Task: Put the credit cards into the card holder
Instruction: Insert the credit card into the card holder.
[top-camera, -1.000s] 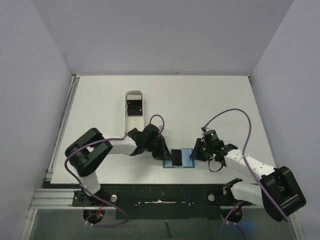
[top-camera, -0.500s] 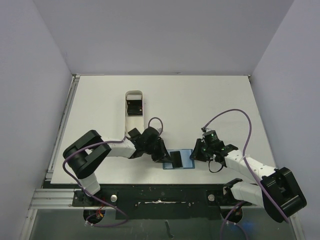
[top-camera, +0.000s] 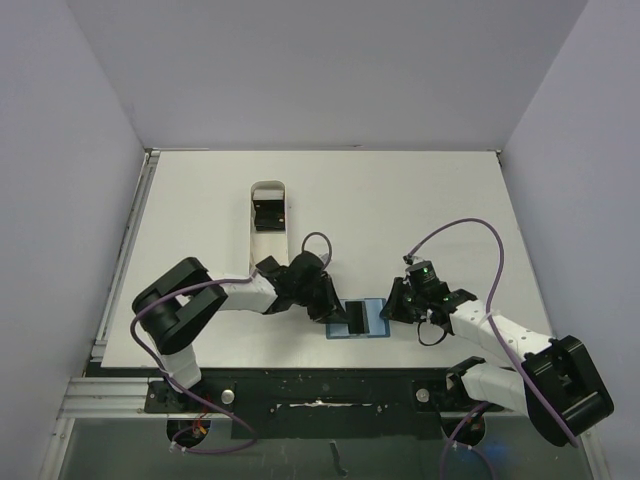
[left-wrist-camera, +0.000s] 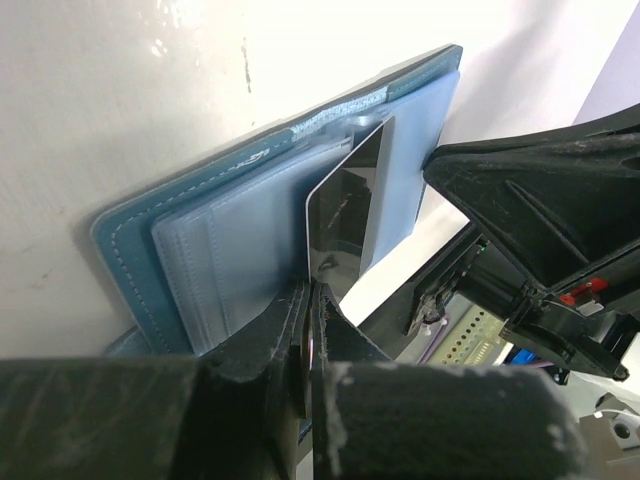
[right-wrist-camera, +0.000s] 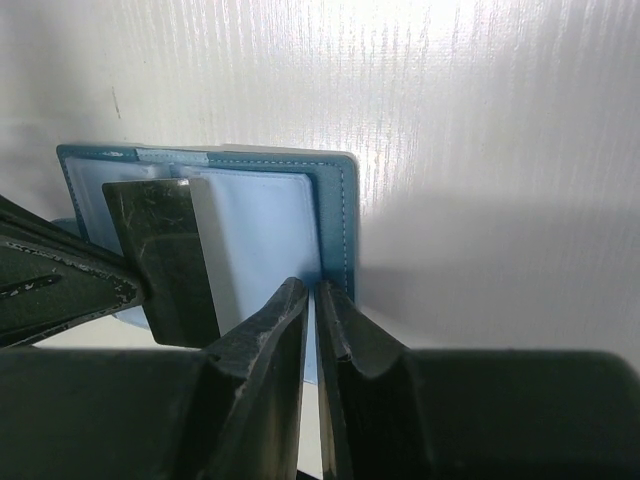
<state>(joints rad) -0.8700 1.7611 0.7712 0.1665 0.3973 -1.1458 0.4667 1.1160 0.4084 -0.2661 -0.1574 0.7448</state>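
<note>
Low-centre in the overhead view, the left gripper, clamped on a credit card, holds it lengthwise up-frame over the open card holder; the right gripper, jaws almost together, meets its right edge, grip uncertain.

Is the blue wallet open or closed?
Open. The card holder lies spread flat, its light-blue inner pockets facing up with a black card across them.
</note>
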